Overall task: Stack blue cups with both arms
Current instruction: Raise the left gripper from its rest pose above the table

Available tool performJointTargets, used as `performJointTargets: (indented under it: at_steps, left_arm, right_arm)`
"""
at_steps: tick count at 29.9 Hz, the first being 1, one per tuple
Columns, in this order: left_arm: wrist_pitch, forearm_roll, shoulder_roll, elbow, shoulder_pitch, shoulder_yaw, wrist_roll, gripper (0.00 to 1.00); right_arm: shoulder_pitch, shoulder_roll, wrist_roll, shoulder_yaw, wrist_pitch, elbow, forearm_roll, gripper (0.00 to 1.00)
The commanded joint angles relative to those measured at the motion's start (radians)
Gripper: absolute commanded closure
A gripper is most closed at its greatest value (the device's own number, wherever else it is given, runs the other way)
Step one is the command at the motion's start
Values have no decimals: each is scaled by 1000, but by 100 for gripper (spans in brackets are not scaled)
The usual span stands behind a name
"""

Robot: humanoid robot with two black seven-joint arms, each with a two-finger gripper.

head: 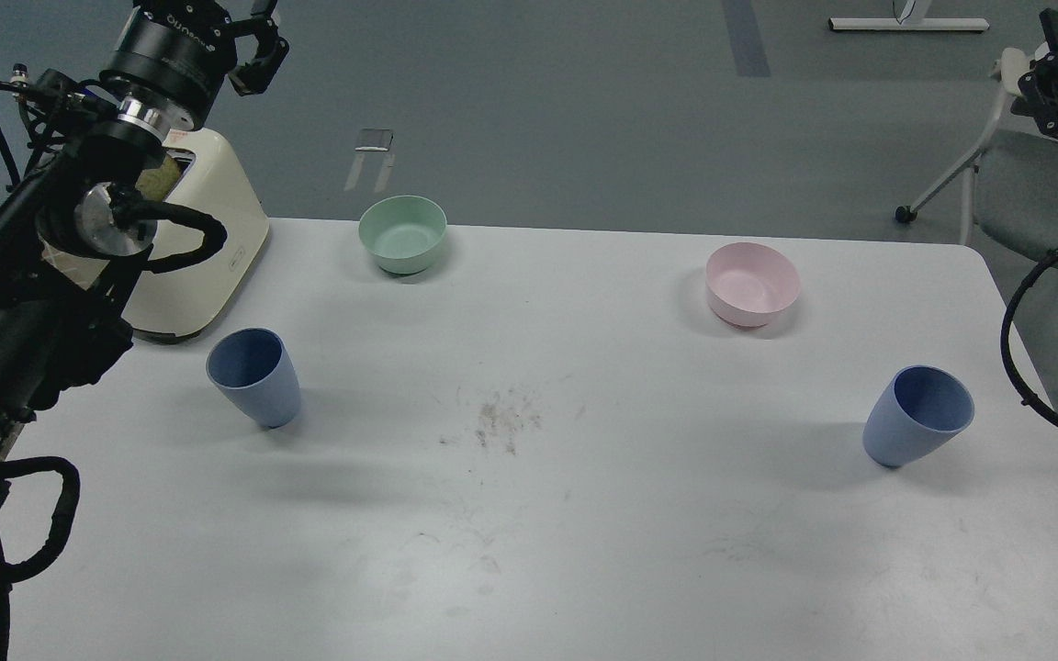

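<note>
Two blue cups stand upright and far apart on the white table (529, 532). One blue cup (253, 376) is at the left, the other blue cup (919, 415) at the right. My left arm rises along the left edge, and its left gripper (258, 37) is high at the top, well above and behind the left cup. Its fingers look spread with nothing between them. My right arm shows only at the right edge. The right gripper (1054, 87) is a dark shape at the top right, far from the right cup, and its fingers cannot be told apart.
A mint-green bowl (402, 234) sits at the back centre-left and a pink bowl (753, 283) at the back right. A cream toaster (208, 248) stands at the back left under my left arm. A chair (1025, 193) stands beyond the table's right corner.
</note>
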Motion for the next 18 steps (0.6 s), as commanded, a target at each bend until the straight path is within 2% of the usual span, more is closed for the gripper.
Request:
performJointTargets:
  at_steps: [1,8,18]
  left_arm:
    - [1,6,-2,1,0,6,-6,2]
    - [1,2,-2,8,-6,3,-2,2]
    - [-8,15,56,2,2,17,-32,2]
  right_arm:
    - [-10,0,2,1,0,-4,6,0]
    - [-8,-2,2,3,0,-5,7,0]
    - [4,-5,4,7,0,-8,18,0]
